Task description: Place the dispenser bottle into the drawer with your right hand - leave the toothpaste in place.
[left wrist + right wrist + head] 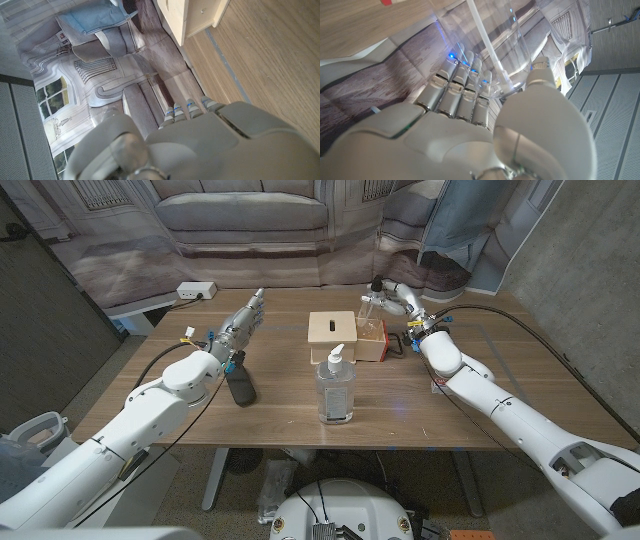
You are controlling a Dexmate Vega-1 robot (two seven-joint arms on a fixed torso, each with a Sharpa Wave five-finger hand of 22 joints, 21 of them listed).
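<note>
The big bottle (336, 386) stands on the worktop (280, 415) before the drawer box (333, 335); a small bottle (368, 322) is just right of the box.

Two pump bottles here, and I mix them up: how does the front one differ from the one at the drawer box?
The front dispenser bottle stands free on the table, untouched; the far bottle is gripped by the right robot hand. The front one is near the table's edge; the far one is by the wooden drawer box. Both are clear.
</note>
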